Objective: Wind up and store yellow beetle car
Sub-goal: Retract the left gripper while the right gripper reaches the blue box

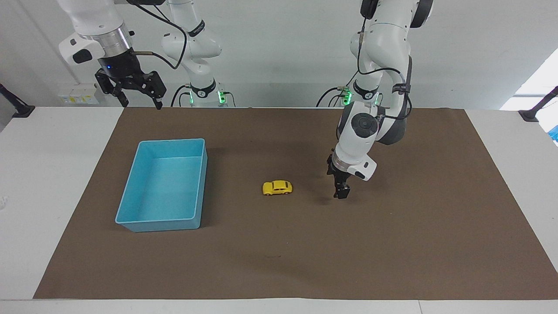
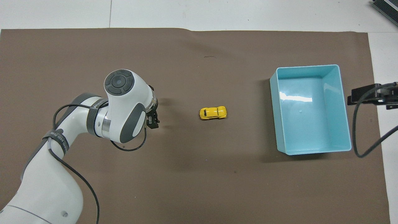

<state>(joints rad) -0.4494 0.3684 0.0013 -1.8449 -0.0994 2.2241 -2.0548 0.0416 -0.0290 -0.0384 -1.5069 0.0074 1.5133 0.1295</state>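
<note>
At the right arm's end, the right claw (image 1: pixel 138 101) hangs high by the bin. Its black fingers are spread wide and hold nothing, and this arm waits. A dark cable (image 2: pixel 357 137) loops down from it past the bin.

The worktop (image 1: pixel 43 174) is smooth and white, and a matte brown paper mat (image 1: pixel 392 244) covers most of it. A plain pale wall (image 1: pixel 283 52) rises by the arms' bases.

The left arm bends down over the mat's middle band, toward its own end. The left claw (image 1: pixel 340 187) points downward just above the paper with nothing in it. I cannot tell whether it is wide or narrow, since the white wrist housing covers much of it from above (image 2: pixel 153 119).

The yellow beetle car (image 1: pixel 277 188) stands on its wheels on the bare mat. It is glossy and round-backed with dark windows. It is well apart from the left claw and lies between that claw and the bin, lengthwise along the worktop (image 2: pixel 213 113).

Toward the right arm's end sits a light-blue bin (image 1: pixel 172 141), a rectangular smooth plastic box with rounded corners and a shiny floor, holding nothing (image 2: pixel 306 66).

Farther from the robots than the car, a small dark mark (image 2: pixel 210 57) shows on the paper.
</note>
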